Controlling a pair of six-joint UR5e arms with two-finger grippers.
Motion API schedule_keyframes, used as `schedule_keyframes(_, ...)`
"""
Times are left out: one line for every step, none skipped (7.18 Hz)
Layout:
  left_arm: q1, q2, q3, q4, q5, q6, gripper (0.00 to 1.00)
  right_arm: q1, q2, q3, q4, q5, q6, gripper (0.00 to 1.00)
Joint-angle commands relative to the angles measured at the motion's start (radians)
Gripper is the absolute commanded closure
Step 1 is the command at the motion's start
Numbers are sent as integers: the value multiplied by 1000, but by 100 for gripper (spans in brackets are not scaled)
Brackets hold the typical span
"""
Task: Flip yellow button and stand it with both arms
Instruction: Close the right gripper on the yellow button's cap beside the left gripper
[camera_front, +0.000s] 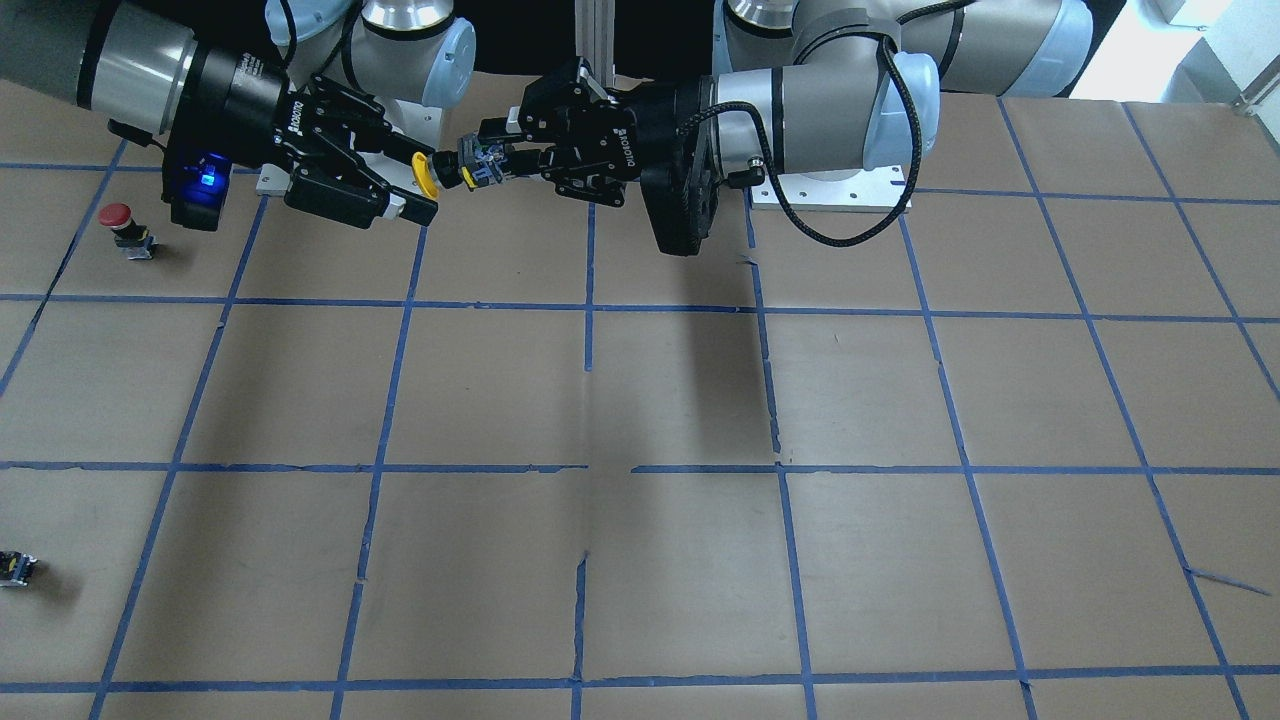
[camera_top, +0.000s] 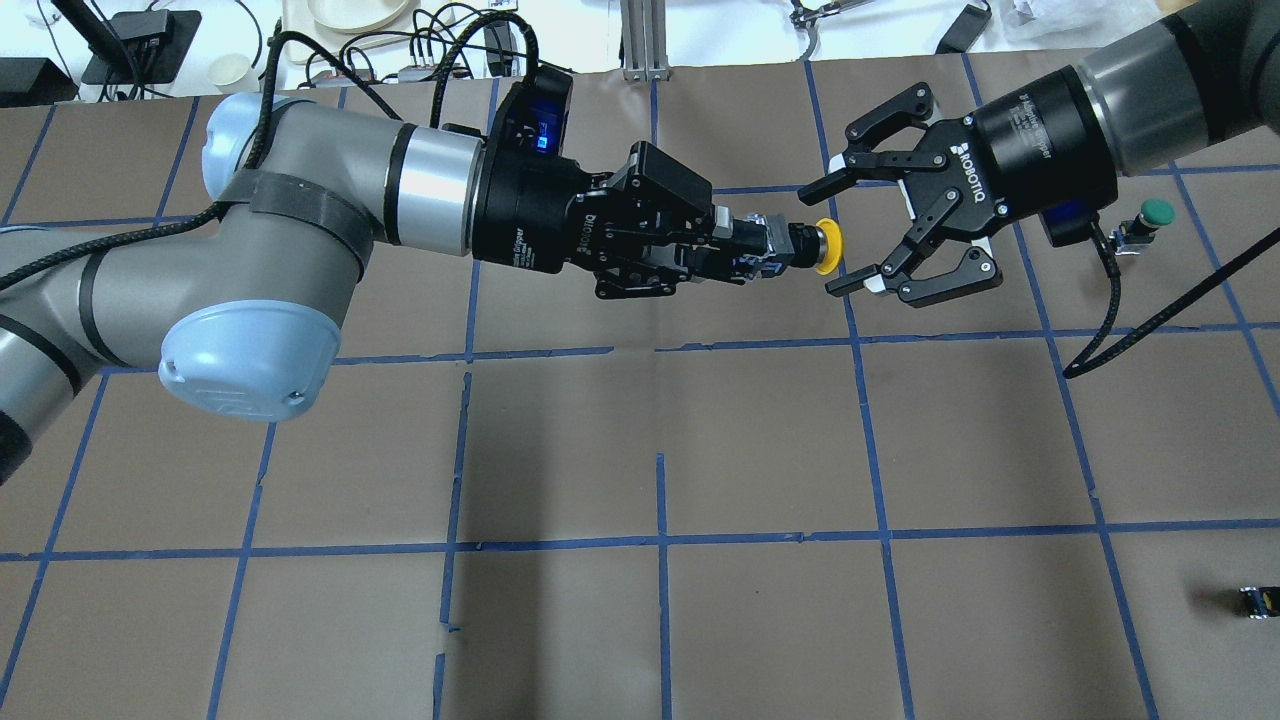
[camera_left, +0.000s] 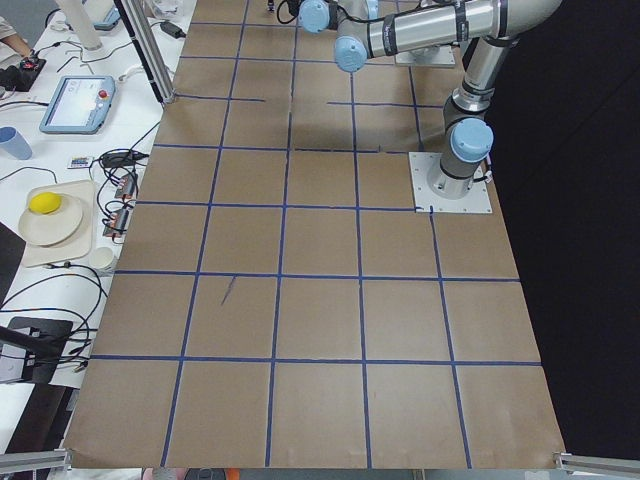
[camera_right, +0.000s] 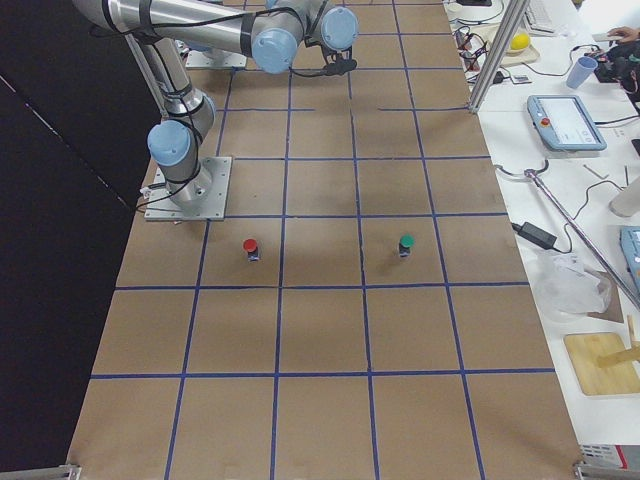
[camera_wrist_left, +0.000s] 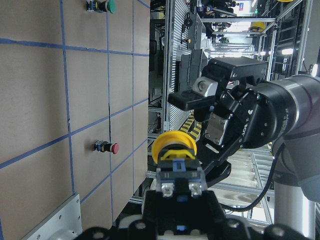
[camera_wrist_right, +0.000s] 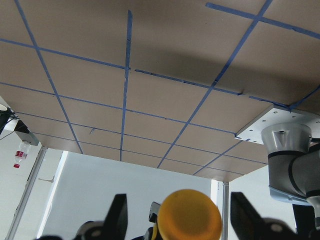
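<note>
The yellow button (camera_top: 824, 247) is held level in the air, cap pointing at my right gripper. My left gripper (camera_top: 755, 250) is shut on its black-and-grey body; it also shows in the front view (camera_front: 492, 162). My right gripper (camera_top: 822, 238) is open, its fingers on either side of the yellow cap (camera_front: 424, 174) and apart from it. In the left wrist view the cap (camera_wrist_left: 172, 146) faces the open right gripper (camera_wrist_left: 200, 131). In the right wrist view the cap (camera_wrist_right: 190, 215) sits between the two spread fingers (camera_wrist_right: 118, 214).
A red-capped button (camera_front: 118, 224) stands on the table under my right arm. A green-capped button (camera_top: 1150, 216) stands beside my right wrist. Brown paper with a blue tape grid (camera_top: 660, 540) covers the table.
</note>
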Motion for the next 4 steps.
schedule_keyframes(0,1,0,0,2,-10,95,0,0,-1,-3,4,-4,60)
schedule_keyframes(0,6,0,0,2,-12,95,0,0,-1,-3,4,-6,66)
schedule_keyframes(0,6,0,0,4,-12,94,0,0,-3,-3,4,-6,68)
schedule_keyframes(0,9,0,-2,4,-12,94,-2,0,-3,-3,4,-6,71)
